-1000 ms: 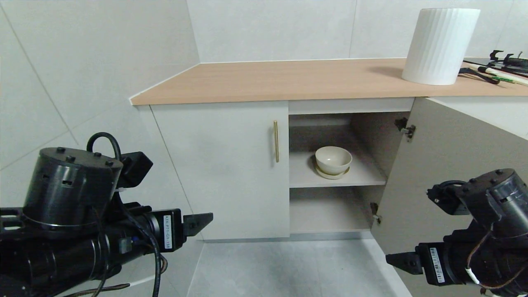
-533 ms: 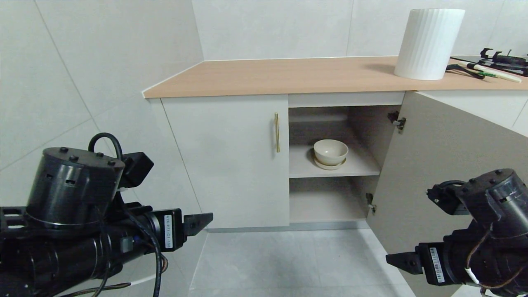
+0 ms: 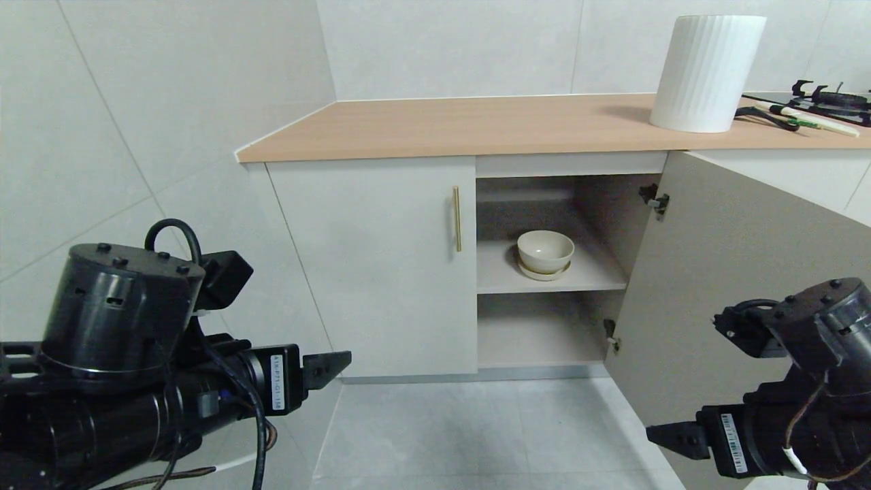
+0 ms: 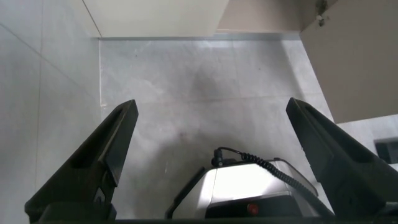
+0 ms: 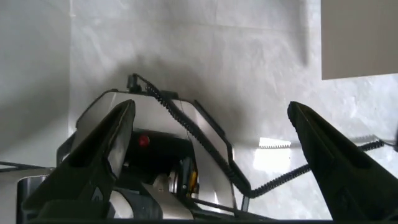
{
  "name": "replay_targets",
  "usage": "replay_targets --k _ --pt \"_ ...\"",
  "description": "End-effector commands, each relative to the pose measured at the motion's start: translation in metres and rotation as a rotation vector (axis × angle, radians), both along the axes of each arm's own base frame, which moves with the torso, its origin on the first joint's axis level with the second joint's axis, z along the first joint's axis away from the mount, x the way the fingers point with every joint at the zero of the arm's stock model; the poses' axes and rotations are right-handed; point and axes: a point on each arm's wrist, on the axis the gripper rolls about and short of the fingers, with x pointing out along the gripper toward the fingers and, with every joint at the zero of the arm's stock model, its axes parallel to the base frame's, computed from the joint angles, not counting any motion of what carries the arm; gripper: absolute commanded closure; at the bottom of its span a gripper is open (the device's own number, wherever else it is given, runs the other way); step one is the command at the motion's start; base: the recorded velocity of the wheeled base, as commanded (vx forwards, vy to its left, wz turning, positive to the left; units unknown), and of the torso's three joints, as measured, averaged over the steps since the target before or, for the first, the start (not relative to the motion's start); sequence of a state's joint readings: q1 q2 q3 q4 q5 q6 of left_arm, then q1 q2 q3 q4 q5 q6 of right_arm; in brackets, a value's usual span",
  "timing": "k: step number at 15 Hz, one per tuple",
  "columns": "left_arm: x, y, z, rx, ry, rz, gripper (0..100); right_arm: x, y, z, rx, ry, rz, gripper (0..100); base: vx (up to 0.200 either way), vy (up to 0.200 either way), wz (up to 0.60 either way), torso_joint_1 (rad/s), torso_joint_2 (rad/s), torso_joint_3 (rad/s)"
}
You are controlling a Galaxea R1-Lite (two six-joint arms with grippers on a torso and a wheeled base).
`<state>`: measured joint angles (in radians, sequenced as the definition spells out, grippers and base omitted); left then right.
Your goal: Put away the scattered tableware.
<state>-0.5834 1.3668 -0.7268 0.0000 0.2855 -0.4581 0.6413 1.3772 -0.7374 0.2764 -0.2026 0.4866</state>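
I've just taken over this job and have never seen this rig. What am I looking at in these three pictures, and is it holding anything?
It is a two-armed robot. The big picture comes from its head camera, facing a kitchen cabinet. The other two come from a camera on each wrist, pointing at the floor. The left end effector and the right end effector are both open and hold nothing. The cabinet's door on the right stands open. On the upper shelf a cream bowl sits on a small plate. On the countertop stand a white ribbed container and, beside it, some long utensils.
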Motion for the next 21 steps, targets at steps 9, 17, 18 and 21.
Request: replay_targets --k 9,17,18,21 --pt "-0.001 0.001 0.001 -0.002 -0.003 0.001 0 -0.011 -0.009 0.021 -0.002 0.001 -0.002 0 0.0 -0.022 0.0 0.0 0.0 0.0" --pt "0.0 0.0 0.0 0.004 -0.001 0.007 0 -0.019 -0.015 0.02 -0.055 0.034 0.028 0 0.0 -0.15 0.0 0.002 0.0 0.003" --pt "0.0 0.0 0.0 0.003 -0.003 0.007 0 -0.021 -0.016 0.02 -0.064 0.037 0.036 0 0.0 -0.2 0.0 -0.002 0.01 -0.002" --pt "0.0 0.0 0.0 0.003 -0.003 0.007 0 -0.025 -0.021 0.02 -0.11 0.048 0.037 0 0.0 -0.2 0.0 0.004 0.01 -0.002"
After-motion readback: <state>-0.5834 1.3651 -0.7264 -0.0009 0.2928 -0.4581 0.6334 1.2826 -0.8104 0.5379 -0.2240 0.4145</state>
